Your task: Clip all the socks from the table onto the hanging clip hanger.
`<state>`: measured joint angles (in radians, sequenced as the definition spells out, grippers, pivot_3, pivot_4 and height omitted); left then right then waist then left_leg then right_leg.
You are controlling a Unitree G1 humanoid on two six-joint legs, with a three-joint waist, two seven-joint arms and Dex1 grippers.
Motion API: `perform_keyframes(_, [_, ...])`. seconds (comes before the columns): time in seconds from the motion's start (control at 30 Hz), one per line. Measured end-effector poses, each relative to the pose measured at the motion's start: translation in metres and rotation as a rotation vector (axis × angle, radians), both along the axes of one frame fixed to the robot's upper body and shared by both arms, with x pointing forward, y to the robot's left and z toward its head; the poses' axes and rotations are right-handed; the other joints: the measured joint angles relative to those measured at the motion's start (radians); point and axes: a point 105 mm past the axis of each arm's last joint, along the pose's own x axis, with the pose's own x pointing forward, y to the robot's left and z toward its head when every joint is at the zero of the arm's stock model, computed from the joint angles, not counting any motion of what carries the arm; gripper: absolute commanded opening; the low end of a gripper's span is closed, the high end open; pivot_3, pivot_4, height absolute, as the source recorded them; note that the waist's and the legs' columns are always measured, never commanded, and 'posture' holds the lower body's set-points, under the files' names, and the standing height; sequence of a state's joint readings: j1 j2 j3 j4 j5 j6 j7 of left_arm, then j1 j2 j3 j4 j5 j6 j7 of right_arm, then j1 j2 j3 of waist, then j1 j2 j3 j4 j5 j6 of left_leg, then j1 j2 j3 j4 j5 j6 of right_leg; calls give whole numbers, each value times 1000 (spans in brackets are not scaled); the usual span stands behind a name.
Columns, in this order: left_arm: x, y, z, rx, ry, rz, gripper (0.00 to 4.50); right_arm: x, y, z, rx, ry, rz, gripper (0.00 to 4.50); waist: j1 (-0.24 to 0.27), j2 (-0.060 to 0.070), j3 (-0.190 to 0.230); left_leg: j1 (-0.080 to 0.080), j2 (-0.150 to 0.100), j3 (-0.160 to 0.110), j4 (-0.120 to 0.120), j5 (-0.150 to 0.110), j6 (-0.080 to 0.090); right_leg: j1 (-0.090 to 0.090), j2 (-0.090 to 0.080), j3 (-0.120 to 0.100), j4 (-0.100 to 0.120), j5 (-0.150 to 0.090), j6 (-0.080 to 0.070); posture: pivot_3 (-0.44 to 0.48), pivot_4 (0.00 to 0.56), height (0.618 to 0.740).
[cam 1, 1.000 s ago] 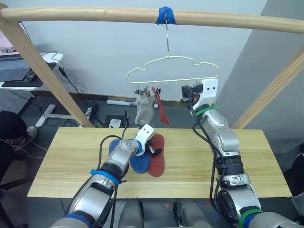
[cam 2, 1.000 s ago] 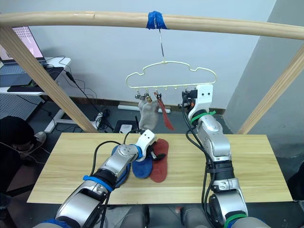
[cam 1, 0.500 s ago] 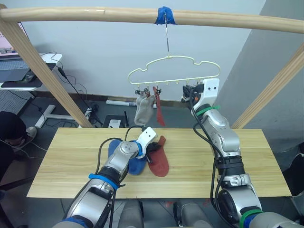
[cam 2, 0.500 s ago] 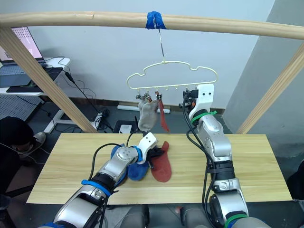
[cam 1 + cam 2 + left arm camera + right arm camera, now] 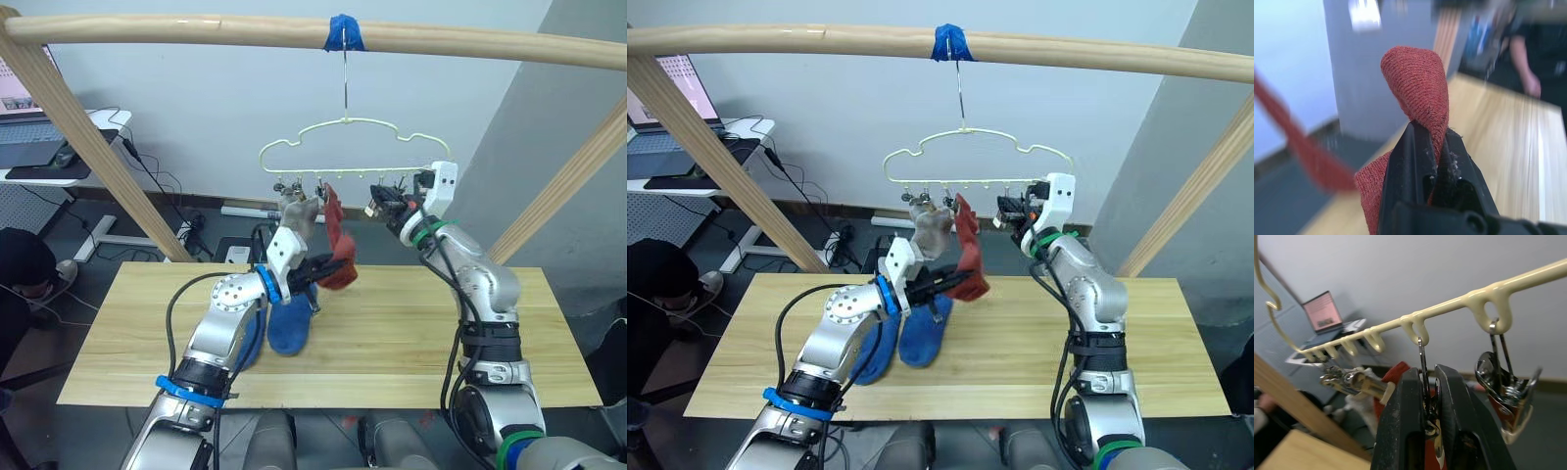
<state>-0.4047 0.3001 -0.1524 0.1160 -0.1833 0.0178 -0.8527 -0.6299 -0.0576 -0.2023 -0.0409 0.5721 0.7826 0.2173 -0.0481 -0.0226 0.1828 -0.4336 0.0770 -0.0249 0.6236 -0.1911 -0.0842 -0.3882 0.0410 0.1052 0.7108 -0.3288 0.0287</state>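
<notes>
My left gripper is shut on a red sock and holds it up above the table, just under the clip hanger. In the left wrist view its fingertips pinch the folded red fabric. A grey sock and another red sock hang from the hanger's left clips. Two blue socks lie on the table beside my left arm. My right gripper is shut on a metal clip of the pale-yellow hanger.
The hanger's hook hangs from a taped wooden pole across the top, with slanted wooden poles at both sides. A person sits on the floor far left, near a desk with a laptop.
My left gripper closed on the red sock and lifted it off the table up toward the hanger. The right gripper stayed on its clip and swung slightly left with the hanger.
</notes>
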Motion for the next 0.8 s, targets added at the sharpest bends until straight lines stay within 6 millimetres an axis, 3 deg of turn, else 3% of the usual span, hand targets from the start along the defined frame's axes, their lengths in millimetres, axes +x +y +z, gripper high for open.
perform_keyframes(0.23, [5, -13, 12, -97, 102, -11, 9, -11, -4, 13, 137, 108, 62, 89, -6, 0, 0, 0, 0, 0, -1, 0, 0, 0, 0, 0, 0, 0, 0, -3, 146, 740])
perform_keyframes(0.47, [9, -13, 21, -191, 193, -22, 9, -18, 3, 18, 199, 166, 126, 89, -11, 0, 0, 0, 0, 0, -1, 0, 0, -1, 0, 0, 0, 0, 0, -14, 150, 740])
perform_keyframes(0.8, [5, -15, 17, -217, 296, -61, 9, -24, 9, 21, 246, 198, 166, 89, -13, 0, 0, -1, 0, 0, -1, 0, 0, -1, 0, 0, -1, -1, 2, -22, 155, 740])
